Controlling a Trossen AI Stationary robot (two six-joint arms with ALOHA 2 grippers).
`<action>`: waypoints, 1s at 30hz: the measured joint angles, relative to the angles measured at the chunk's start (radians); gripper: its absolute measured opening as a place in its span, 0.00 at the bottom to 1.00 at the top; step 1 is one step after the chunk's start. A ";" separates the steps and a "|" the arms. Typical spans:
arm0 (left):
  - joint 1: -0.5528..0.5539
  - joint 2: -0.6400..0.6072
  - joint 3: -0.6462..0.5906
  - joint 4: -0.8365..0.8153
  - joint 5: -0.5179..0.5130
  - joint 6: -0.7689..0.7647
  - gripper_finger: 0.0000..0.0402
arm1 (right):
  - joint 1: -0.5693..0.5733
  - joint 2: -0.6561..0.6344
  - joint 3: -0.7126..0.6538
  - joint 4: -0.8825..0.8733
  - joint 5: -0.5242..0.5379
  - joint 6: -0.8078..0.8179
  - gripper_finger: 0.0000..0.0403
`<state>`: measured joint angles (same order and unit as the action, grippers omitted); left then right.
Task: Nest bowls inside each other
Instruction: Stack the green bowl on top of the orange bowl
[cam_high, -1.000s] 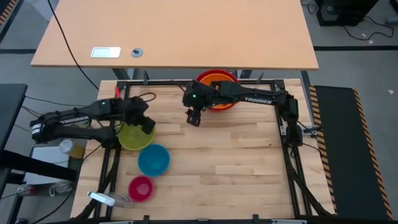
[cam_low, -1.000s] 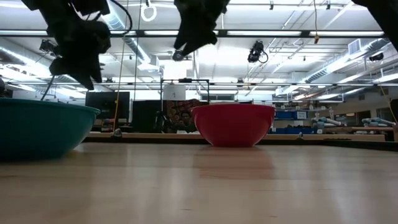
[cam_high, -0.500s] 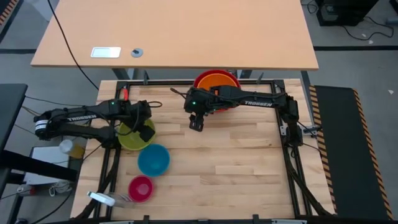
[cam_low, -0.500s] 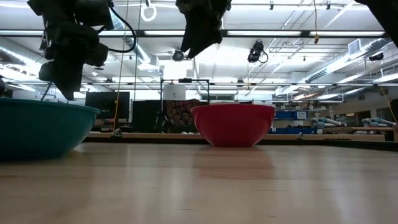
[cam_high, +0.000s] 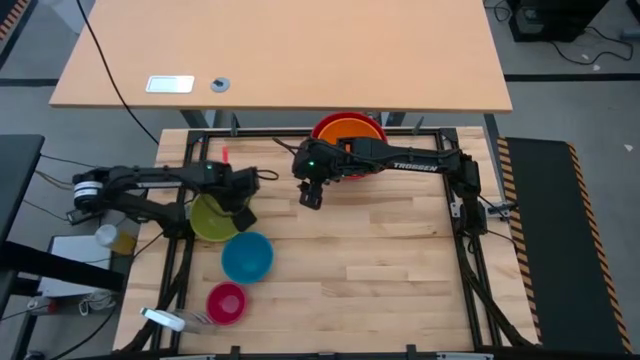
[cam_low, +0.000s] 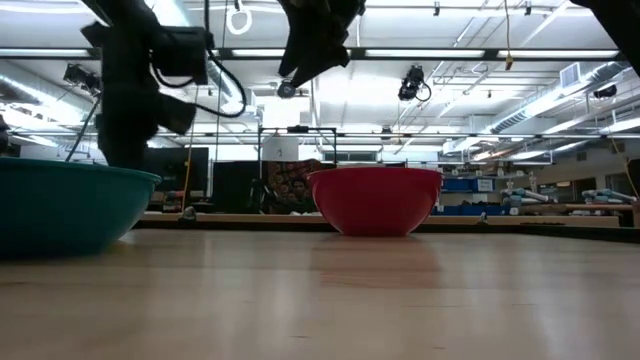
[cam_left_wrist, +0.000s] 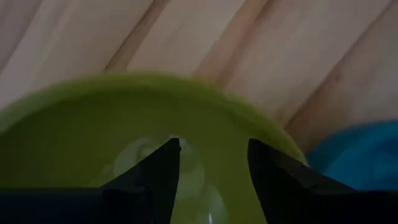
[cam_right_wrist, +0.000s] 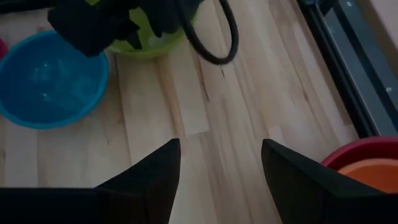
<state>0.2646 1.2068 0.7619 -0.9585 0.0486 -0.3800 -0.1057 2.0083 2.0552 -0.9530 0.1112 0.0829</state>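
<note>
A yellow-green bowl (cam_high: 210, 220) stands on its base at the table's left. My left gripper (cam_high: 237, 203) points down over it, open. In the left wrist view both fingers hang over the bowl's hollow (cam_left_wrist: 93, 155), just inside its rim, with the gripper (cam_left_wrist: 212, 149) holding nothing. Near it stand a blue bowl (cam_high: 247, 257) and a pink bowl (cam_high: 226, 302). At the far edge an orange bowl (cam_high: 352, 130) sits inside the red bowl (cam_high: 330, 124). My right gripper (cam_high: 311, 193) hangs open above bare wood in front of the red bowl.
A black metal frame (cam_high: 455, 215) runs around the wooden table. A white object (cam_high: 162, 319) lies at the near left corner. Bare wood (cam_high: 380, 260) takes up the table's middle and right. In the low view the blue bowl (cam_low: 60, 205) hides my left gripper's fingertips.
My left gripper has come down toward the yellow-green bowl, shifting slightly toward the table's right and rolling about its pointing line, and it has stayed open. The bowls have not moved.
</note>
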 joint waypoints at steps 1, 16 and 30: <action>0.000 0.018 0.000 0.025 0.000 0.003 0.48 | 0.001 0.000 0.000 -0.011 0.000 0.004 0.57; 0.000 0.054 0.000 0.505 0.010 -0.042 0.48 | -0.003 0.000 0.000 -0.211 0.029 0.154 0.57; -0.058 -0.384 0.000 0.258 -0.219 -0.134 0.48 | -0.055 0.003 -0.220 0.230 -0.093 0.233 0.52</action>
<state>0.2063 0.8229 0.7621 -0.7001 -0.1702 -0.5138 -0.1604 2.0117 1.8351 -0.7233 0.0177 0.3159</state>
